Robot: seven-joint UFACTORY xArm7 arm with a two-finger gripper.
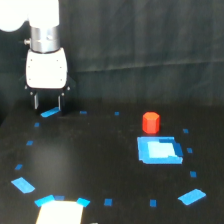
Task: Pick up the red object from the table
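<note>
The red object (150,122) is a small red-orange stubby block standing upright on the black table (95,155), right of centre in the exterior view, just behind a blue square patch (159,150). My gripper (47,104) hangs from the white arm at the exterior view's upper left, far to the left of the block. Its two short dark fingers (36,101) point down with a gap between them and nothing held. The fingertips hover just above a blue tape mark (49,113).
Small blue tape marks ring the table, with larger ones at the front left (22,185) and front right (191,196). A pale rectangular thing (59,212) sits at the front edge. A dark curtain forms the backdrop.
</note>
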